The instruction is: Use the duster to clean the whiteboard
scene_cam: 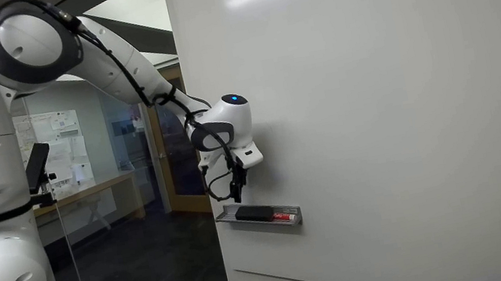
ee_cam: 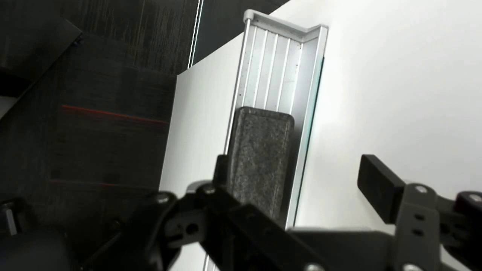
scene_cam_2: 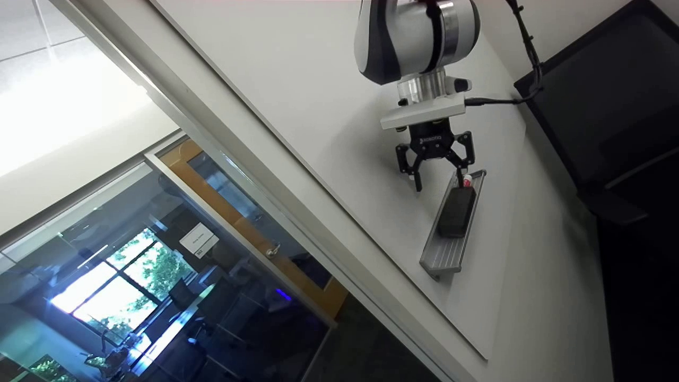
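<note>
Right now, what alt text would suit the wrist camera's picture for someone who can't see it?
A dark duster lies lengthwise in a ribbed grey tray on a whiteboard. At the bottom of the picture, the robot's black hand stands open, one finger partly hiding the duster, the other finger in front of the whiteboard.

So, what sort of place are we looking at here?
Probably an office, perhaps a lab: there's a big whiteboard, sheets of paper posted up in the background, and a table near them.
</note>
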{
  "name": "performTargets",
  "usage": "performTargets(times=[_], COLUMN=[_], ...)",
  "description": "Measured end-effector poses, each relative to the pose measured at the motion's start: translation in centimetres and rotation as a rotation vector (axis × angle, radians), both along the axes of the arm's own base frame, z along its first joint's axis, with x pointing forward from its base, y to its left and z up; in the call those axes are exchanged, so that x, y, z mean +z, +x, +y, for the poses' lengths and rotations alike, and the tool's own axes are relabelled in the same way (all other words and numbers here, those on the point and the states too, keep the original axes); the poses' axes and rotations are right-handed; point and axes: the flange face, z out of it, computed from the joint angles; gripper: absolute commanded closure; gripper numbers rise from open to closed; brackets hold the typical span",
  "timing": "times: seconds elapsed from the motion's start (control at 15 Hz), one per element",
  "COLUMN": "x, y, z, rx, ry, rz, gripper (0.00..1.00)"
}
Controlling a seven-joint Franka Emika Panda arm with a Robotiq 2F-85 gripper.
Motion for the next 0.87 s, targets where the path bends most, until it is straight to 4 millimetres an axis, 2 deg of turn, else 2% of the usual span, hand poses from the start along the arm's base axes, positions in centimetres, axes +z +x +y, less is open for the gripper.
performTargets(times=[0.07, 0.53, 0.87], x=[0.9, 4.2, 6.4], y=[-0.8, -8.0, -10.9], z=[-0.2, -3.5, -5.6], rx=[0.022, 0.27, 0.443], ry=[-0.025, -0.268, -0.276], rz=[-0.01, 0.014, -0.002], gripper=[0.0, 0.0, 0.0])
